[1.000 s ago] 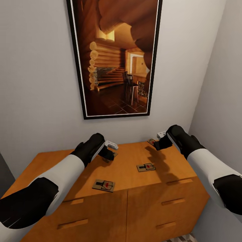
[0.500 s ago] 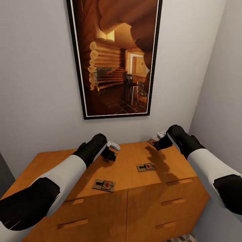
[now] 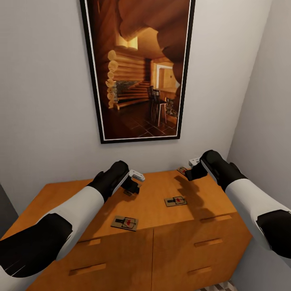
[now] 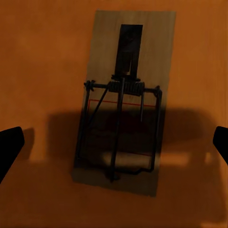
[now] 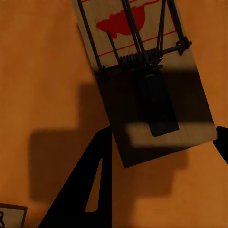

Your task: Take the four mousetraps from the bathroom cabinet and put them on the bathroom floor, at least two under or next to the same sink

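Barely anything has changed in the last half second: both arms sit where they were, while a full second back the left end effector was a touch lower and further left. It hovers now over the back of the cabinet, and the left wrist view shows a mousetrap lying flat on the orange wood right between its two dark fingertips, which stand wide apart and touch nothing. Over on the other side, the right end effector hangs above the cabinet's far right corner, fingers spread wide too, with a second mousetrap flat beneath it, red mouse print showing; one fingertip sits just beside that trap's edge. Two more traps lie out on the flat top: the front mousetrap near the front edge, and the middle mousetrap further right. A framed log-cabin picture hangs on the wall behind.
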